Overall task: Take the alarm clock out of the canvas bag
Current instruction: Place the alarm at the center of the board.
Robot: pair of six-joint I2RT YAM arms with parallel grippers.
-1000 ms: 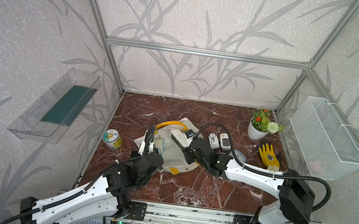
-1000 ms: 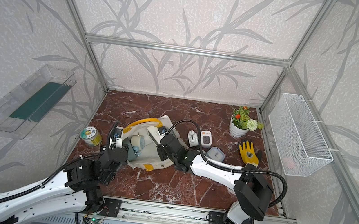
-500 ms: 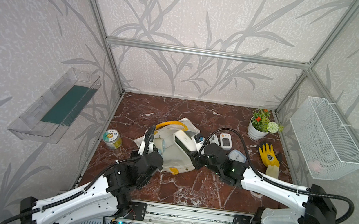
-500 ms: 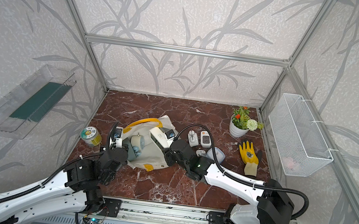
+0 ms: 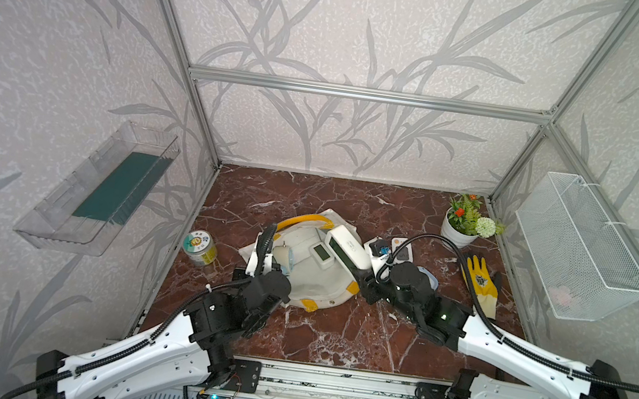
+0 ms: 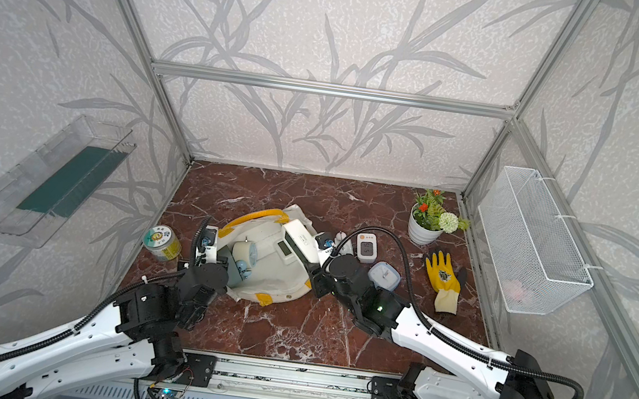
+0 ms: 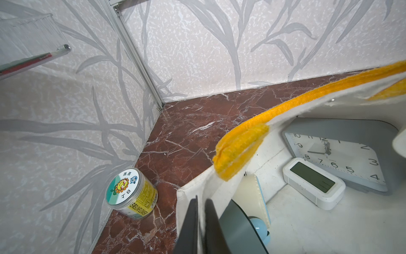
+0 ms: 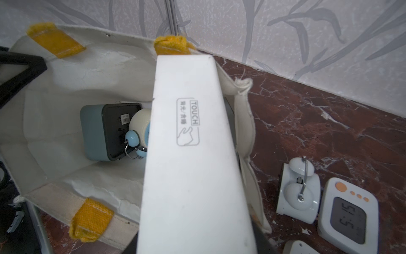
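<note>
Where canvas bag (image 5: 312, 285) gapes, four clocks (image 7: 314, 183) inside.

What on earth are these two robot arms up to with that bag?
The left gripper is shut on the rim of the cream canvas bag with yellow handles, holding its mouth open. The right gripper grips a long white digital alarm clock, raised at the bag's mouth. More clocks lie inside; several others sit on the marble tabletop beside it.

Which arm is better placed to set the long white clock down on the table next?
Right. The right pincer grips the long white clock, raised at the canvas bag's mouth; the left pincer is shut on the bag's rim.
</note>
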